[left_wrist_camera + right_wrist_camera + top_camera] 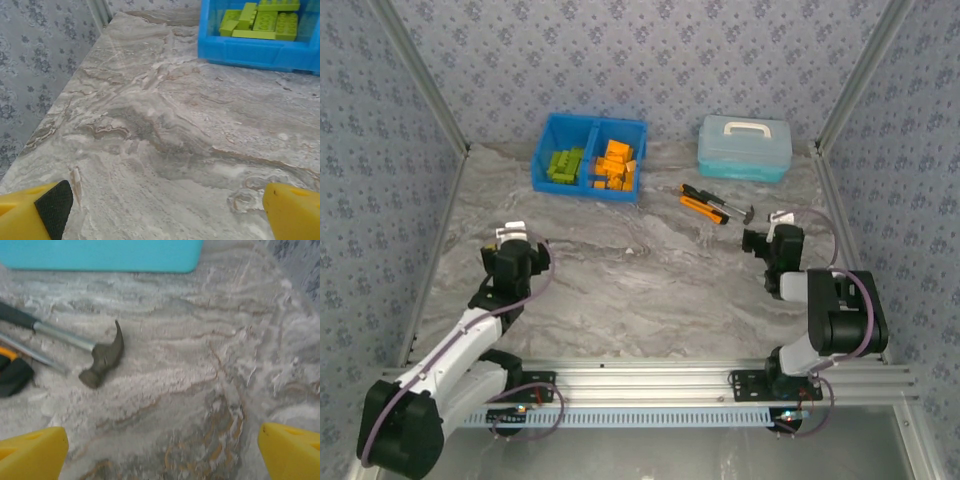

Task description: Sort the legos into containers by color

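- Left hand (165, 200): released, yellow fingers (30, 215) spread wide with nothing between them, well above the bare desk (150, 130).
- Right hand (162, 440): likewise released and empty, with a claw hammer (102, 357) up and left of it.
- Blue bin (570, 187): upper centre-left of the top view, two compartments side by side, long side running across the frame.
- Lime green legos (565, 165): left compartment.
- Orange legos (615, 163): right compartment.
- Key relation: the bin lies up and right of the left hand, at the upper right corner of the left wrist view. The right hand is well apart from it, near the hand tools (715, 203) and the pale blue case (744, 147). The left arm is nearer.
- Judgement: every brick in view lies in its colour's compartment, so sorting looks finished.
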`<state>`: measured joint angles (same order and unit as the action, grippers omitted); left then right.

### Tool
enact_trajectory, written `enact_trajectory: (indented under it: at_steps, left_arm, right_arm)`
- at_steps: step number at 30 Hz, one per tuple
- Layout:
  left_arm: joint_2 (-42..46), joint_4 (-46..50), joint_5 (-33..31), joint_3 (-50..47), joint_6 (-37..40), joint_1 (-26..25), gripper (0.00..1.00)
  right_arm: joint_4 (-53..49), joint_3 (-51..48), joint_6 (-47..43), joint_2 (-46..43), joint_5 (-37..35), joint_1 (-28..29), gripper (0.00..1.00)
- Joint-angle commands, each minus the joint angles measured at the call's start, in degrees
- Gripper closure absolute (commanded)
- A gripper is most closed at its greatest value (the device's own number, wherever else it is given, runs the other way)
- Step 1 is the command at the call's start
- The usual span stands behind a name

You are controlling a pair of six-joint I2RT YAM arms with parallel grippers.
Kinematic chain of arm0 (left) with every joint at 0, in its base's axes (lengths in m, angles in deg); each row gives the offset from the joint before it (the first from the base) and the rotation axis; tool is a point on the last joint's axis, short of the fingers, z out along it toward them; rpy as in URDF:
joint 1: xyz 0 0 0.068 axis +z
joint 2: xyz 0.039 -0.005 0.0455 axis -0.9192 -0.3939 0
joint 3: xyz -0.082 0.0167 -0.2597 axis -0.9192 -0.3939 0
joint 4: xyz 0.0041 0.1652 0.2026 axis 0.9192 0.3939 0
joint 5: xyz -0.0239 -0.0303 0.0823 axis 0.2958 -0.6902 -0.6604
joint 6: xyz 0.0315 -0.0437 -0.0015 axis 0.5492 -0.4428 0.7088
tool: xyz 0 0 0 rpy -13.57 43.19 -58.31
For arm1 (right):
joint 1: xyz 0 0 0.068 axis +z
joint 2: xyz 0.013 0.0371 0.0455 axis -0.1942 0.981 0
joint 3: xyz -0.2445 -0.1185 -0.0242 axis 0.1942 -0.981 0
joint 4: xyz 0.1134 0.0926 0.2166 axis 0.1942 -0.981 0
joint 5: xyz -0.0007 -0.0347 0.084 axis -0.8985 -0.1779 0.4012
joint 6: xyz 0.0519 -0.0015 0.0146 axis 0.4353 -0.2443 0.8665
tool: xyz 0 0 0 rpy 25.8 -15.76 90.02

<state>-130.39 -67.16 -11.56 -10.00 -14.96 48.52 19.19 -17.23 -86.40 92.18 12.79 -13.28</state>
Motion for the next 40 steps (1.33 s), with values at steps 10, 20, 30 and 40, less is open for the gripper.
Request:
enact_trajectory:
  at_steps: [10,20,30,40]
  left_arm:
    - [-17.0,-24.1,9.8,-1.5,2.9,13.7,0.01]
    - [-35.3,-35.4,24.6,4.3,5.4,19.4,0.01]
    - [-36.7,-42.9,24.9,0.4,6.0,18.9,0.01]
    - [-37.0,-43.0,27.2,0.7,6.8,18.8,0.01]
  right_arm:
    - [5.2,-0.2,-1.4,0.0,5.0,0.2,0.0]
    - [5.1,-0.2,-1.4,0.1,5.3,0.2,0.0]
    - [5.1,-0.2,-1.4,0.0,5.2,0.2,0.0]
    - [5.0,-0.2,-1.4,0.1,5.1,0.2,0.0]
